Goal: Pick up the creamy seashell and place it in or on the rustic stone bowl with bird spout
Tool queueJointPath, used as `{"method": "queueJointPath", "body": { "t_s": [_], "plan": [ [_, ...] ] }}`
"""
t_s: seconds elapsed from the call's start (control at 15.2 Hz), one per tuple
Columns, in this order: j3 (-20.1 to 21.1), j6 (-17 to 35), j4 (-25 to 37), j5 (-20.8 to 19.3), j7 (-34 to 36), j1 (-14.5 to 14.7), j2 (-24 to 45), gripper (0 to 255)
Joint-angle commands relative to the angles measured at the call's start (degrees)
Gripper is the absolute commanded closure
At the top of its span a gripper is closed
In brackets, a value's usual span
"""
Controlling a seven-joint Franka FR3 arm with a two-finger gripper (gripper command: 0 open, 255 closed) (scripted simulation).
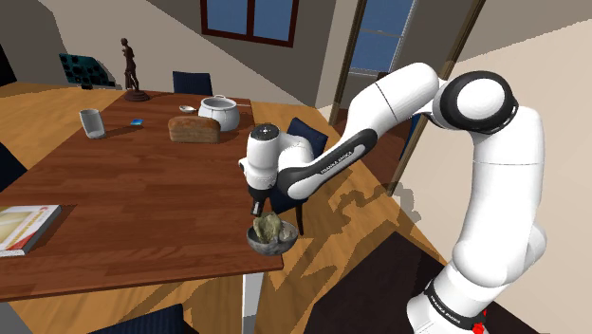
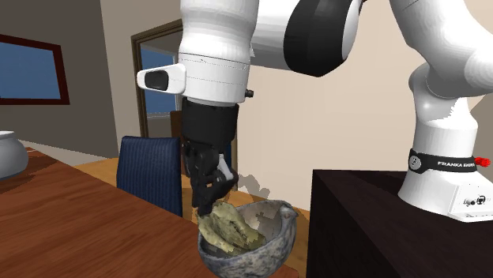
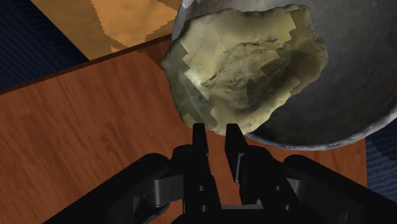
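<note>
The creamy seashell (image 1: 272, 227) leans tilted inside the grey stone bowl (image 1: 264, 247), which stands at the table's near corner by the edge. My gripper (image 1: 257, 215) points down onto the shell's upper rim. From the second exterior view the gripper (image 2: 212, 204) meets the top of the seashell (image 2: 227, 227), whose lower part rests in the bowl (image 2: 265, 251). In the wrist view the gripper (image 3: 215, 130) has its fingers only a narrow gap apart, with the seashell (image 3: 242, 63) just beyond their tips in the bowl (image 3: 347, 108).
Farther along the wooden table (image 1: 142, 199) sit a bread loaf (image 1: 194, 129), a white pot (image 1: 219, 112), a grey cup (image 1: 92, 123), a dark statuette (image 1: 132, 71) and a book (image 1: 24, 228). A blue chair (image 2: 150, 170) stands behind the bowl. The dark stand (image 2: 371, 229) is close beside it.
</note>
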Motion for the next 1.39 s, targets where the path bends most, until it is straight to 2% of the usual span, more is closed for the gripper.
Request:
{"method": "queueJointPath", "body": {
  "t_s": [0.0, 0.4, 0.46, 0.66, 0.73, 1.19, 1.32],
  "plan": [
    [0.00, 0.00, 0.00, 0.00, 0.00, 0.00, 0.00, 255],
    [0.00, 0.00, 0.00, 0.00, 0.00, 0.00, 0.00, 255],
    [0.00, 0.00, 0.00, 0.00, 0.00, 0.00, 0.00, 0],
    [6.07, 17.56, -12.16, 7.72, -9.96, -14.23, -8.08, 0],
    [8.12, 21.18, -14.55, 10.35, -13.24, -17.94, -9.31, 0],
    [1.02, 23.21, -11.80, 1.90, -7.20, -11.71, -3.33, 0],
    [0.45, 23.38, -11.55, 1.33, -6.78, -11.22, -2.87, 0]
  ]
}}
